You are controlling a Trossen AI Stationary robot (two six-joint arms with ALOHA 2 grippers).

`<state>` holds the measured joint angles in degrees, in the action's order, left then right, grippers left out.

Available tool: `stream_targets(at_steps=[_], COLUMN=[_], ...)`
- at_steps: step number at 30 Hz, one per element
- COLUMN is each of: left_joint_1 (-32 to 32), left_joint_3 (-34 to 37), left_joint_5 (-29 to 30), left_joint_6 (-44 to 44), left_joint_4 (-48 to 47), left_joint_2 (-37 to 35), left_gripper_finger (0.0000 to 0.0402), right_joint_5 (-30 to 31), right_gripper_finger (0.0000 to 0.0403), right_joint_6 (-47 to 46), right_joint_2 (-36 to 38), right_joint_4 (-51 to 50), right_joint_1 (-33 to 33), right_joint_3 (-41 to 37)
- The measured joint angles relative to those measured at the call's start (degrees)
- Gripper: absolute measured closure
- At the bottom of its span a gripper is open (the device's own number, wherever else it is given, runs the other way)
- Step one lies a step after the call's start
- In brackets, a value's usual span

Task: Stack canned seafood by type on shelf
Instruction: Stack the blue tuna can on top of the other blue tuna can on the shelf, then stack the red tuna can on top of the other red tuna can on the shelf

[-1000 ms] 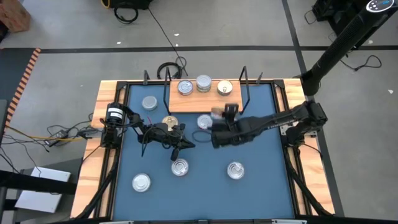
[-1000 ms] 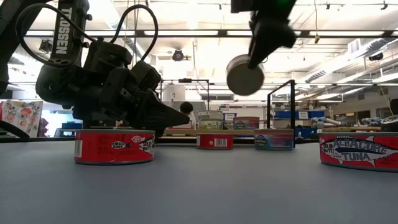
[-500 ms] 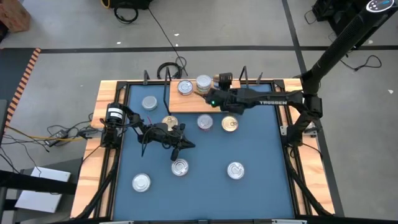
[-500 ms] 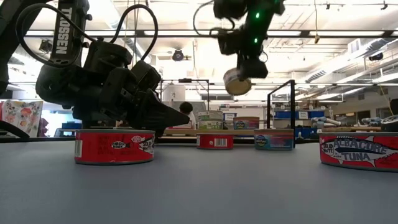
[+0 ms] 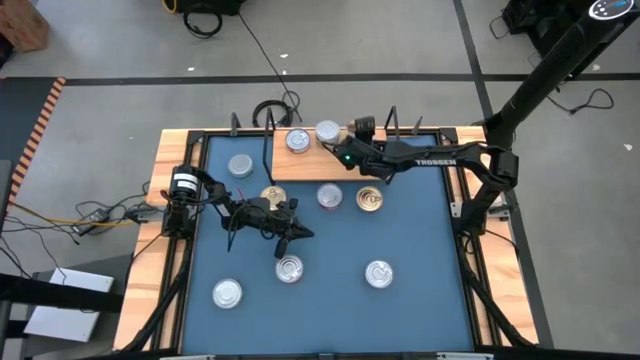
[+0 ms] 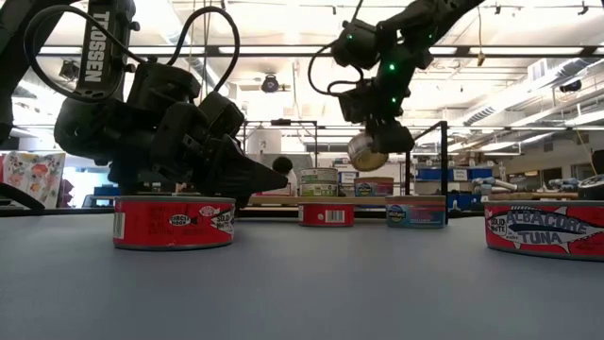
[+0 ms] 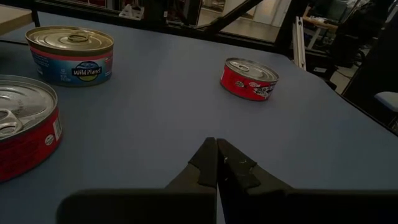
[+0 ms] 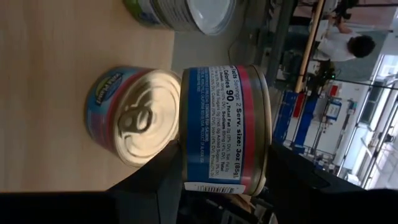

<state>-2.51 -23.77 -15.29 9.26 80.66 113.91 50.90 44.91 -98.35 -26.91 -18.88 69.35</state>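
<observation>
The shelf [image 5: 305,166] is a light wooden board at the table's far edge, with several tins [image 5: 298,141] [image 5: 327,131] standing on it. My right gripper [image 5: 356,131] is over the shelf's right part, shut on a blue-and-red tin [image 8: 224,124]. Just beneath it a like tin [image 8: 134,121] stands on the board. My left gripper [image 7: 216,163] is shut and holds nothing, low over the table's middle [image 5: 300,233]. Several tins stand on the blue table, among them a gold-topped one [image 5: 370,201] and a red-sided one [image 6: 175,222]. My right gripper pinches the blue-and-red tin by its flat ends, one finger [image 8: 152,183] on each end. It reaches from the table's right over the shelf. The tin is tilted [image 6: 368,149] just above the shelf tin; whether the two touch I cannot tell.
Black wire uprights [image 5: 393,130] stand at the shelf's ends, close to my right gripper. Tins lie scattered near the left arm [image 5: 272,196] [image 5: 290,268] and toward the near edge [image 5: 228,292] [image 5: 378,272]. The wooden table rim [image 5: 165,170] frames the blue mat.
My right gripper, shut on the tin throughout, has swung from the table's middle toward the far edge, over the shelf's right part, and has then come down. The tin has dropped from high above the shelf to just above a shelf tin.
</observation>
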Motion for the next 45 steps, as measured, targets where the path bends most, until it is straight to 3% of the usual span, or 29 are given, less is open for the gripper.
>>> stream_targets(at_steps=[14, 23, 29, 45], left_joint_1=[0.0, 0.0, 0.0, 0.0], left_joint_3=[0.0, 0.0, 0.0, 0.0], left_joint_5=[0.0, 0.0, 0.0, 0.0], left_joint_6=[0.0, 0.0, 0.0, 0.0], left_joint_4=[0.0, 0.0, 0.0, 0.0], left_joint_2=[0.0, 0.0, 0.0, 0.0], left_gripper_finger=[0.0398, 0.0398, 0.0398, 0.0398], right_joint_5=[-1.3, -3.4, -4.4, -0.2], right_gripper_finger=[0.0212, 0.0139, 0.0112, 0.0121], right_joint_6=[2.8, 2.3, 2.2, 2.0], right_joint_2=[0.0, 0.1, 0.1, 0.1], right_joint_4=[7.1, 6.3, 6.6, 6.9], right_joint_1=[-2.7, -2.2, -1.2, 0.4], right_joint_3=[-5.3, -5.4, -5.4, -2.6])
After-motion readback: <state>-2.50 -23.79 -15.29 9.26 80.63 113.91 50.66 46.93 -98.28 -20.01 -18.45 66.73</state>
